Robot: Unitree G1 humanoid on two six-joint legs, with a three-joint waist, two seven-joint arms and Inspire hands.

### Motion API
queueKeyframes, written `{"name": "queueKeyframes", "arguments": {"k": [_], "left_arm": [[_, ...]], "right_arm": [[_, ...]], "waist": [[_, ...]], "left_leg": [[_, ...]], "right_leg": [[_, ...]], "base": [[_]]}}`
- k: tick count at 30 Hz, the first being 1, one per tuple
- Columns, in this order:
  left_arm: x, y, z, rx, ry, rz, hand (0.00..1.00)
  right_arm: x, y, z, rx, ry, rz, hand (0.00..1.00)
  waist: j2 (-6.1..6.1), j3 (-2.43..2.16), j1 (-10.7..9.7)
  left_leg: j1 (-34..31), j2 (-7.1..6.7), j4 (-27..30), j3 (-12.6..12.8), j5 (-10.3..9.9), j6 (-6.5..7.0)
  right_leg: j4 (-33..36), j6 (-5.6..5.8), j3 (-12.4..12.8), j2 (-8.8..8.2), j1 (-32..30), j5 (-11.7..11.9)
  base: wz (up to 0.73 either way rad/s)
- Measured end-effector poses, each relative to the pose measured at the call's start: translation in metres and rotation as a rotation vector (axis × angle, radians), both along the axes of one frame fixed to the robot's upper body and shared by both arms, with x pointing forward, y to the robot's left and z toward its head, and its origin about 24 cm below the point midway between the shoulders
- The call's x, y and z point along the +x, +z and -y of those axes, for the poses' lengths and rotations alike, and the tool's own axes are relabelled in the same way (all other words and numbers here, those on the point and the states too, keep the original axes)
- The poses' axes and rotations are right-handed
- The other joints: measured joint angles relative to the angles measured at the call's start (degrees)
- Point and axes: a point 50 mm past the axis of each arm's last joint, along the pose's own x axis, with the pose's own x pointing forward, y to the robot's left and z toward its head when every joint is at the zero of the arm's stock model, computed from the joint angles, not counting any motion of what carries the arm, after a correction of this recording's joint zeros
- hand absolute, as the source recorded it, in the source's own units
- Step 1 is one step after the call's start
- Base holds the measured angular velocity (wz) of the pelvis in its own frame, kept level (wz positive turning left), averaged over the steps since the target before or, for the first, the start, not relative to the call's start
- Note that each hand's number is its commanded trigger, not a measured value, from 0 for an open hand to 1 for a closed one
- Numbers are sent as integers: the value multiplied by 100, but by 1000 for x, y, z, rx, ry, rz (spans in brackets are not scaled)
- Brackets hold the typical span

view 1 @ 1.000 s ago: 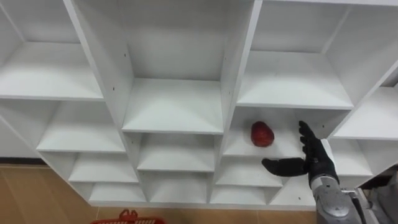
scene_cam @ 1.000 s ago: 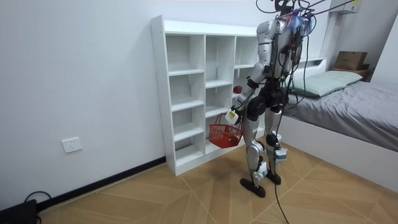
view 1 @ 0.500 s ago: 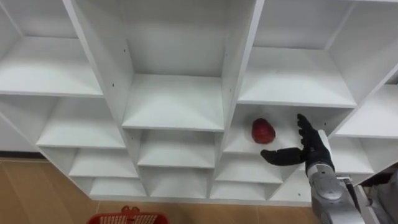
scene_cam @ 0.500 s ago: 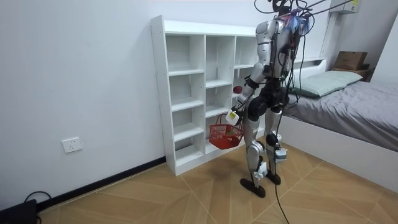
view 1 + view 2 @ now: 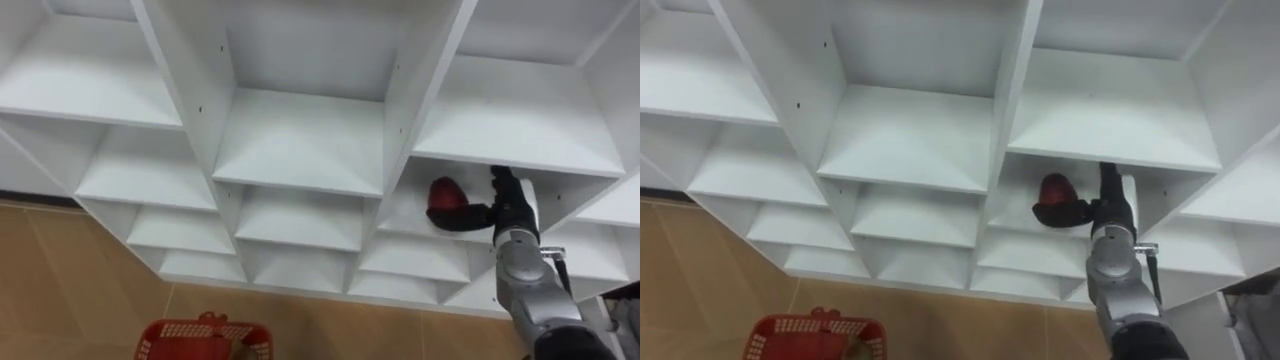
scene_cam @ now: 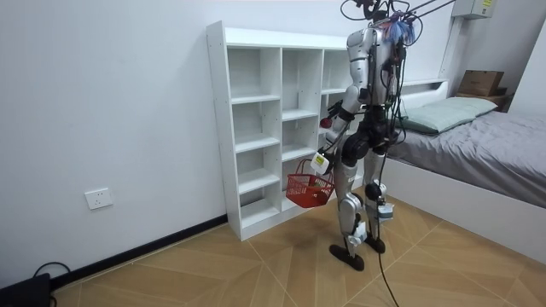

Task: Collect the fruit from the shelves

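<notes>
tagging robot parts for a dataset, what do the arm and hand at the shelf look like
The right hand has black fingers and thumb, with a white plate on its back. Its forearm is silver-grey, made of jointed, rounded segments, with a black part further up.

The robot stands upright on the wooden floor point(image 6: 256, 273) right before the white closet point(image 6: 256, 128), at its end nearest the bed point(image 6: 486, 153). Its right hand point(image 6: 333, 115) is raised into a middle compartment of the third column from the left, at a small red fruit point(image 6: 324, 123). A red basket point(image 6: 309, 189) hangs from its left hand point(image 6: 320, 162), level with the closet's lower shelves.
</notes>
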Motion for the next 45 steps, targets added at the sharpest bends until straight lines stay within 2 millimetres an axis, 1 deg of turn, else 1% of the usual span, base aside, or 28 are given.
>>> {"name": "queueKeyframes", "arguments": {"k": [3, 10, 14, 16, 22, 25, 29, 34, 36, 38, 41, 44, 45], "left_arm": [[2, 0, 3, -1, -20, 3, 100], [13, 3, 4, 9, -30, 27, 100], [19, 4, 5, 5, -37, 42, 100], [24, 6, 5, -3, -46, 53, 100], [25, 7, 0, 5, -53, 55, 100], [25, 7, -2, 4, -57, 56, 100], [27, 8, -2, 2, -61, 58, 100], [30, 9, -2, 5, -64, 65, 100], [30, 8, -2, 5, -63, 61, 100], [31, 8, -2, 6, -65, 55, 100], [32, 7, -1, 3, -74, 49, 100], [33, 7, 2, -1, -92, 48, 100], [33, 7, 2, -2, -95, 49, 100]], "right_arm": [[2, 1, 4, -1, -13, -6, 0], [11, 4, 11, -22, -34, -18, 0], [14, 6, 12, -57, -32, -27, 0], [18, 9, 13, -78, -22, -18, 0], [28, 20, 12, -83, -14, 17, 0], [28, 21, 13, -86, -14, 16, 0], [28, 20, 13, -97, -7, 10, 0], [24, 14, 17, -127, 5, -36, 0], [25, 15, 16, -128, 16, -38, 0], [31, 20, 14, -127, 23, -23, 0], [37, 23, 13, -144, 30, -30, 0], [38, 23, 14, -154, 33, -43, 0], [38, 23, 14, -154, 34, -45, 0]], "waist": [[30, 22, 17], [54, 33, 8], [56, 35, 67], [53, 35, 133], [28, 48, 150], [5, 62, 163], [-2, 64, 169], [-4, 65, 286], [-4, 66, 302], [-2, 87, 304], [-12, 95, 310], [-8, 118, 310], [-9, 118, 316]], "left_leg": [[-115, 5, 49, 3, 1, 0], [-296, 12, 91, 13, 7, 2], [-468, 11, 167, 9, 9, 5], [-552, 7, 168, 10, 22, 19], [-598, 4, 169, 3, 33, 24], [-624, 5, 174, -1, 33, 24], [-756, 6, 231, -10, 33, 24], [-822, 13, 246, -16, 35, 22], [-855, 12, 253, -17, 35, 22], [-900, 12, 259, -20, 39, 26], [-916, 8, 262, -26, 43, 30], [-958, 4, 287, -65, 43, 30], [-974, 4, 293, -67, 43, 30]], "right_leg": [[10, -12, -2, 5, -92, 7], [78, -20, -19, -4, -285, 12], [157, -21, 2, -17, -479, 13], [209, -21, 4, -28, -591, 13], [213, -21, -13, -34, -624, 13], [212, -21, -20, -34, -642, 13], [216, -29, -24, -34, -743, 18], [216, -35, -30, -28, -800, 22], [239, -35, -28, -32, -838, 22], [289, -35, -17, -36, -908, 22], [292, -35, -38, -47, -922, 22], [292, -35, -87, -52, -930, 22], [292, -35, -89, -53, -941, 22]], "base": [[1], [0], [-3], [-2], [0], [1], [0], [0], [0], [0], [0], [7], [5]]}}
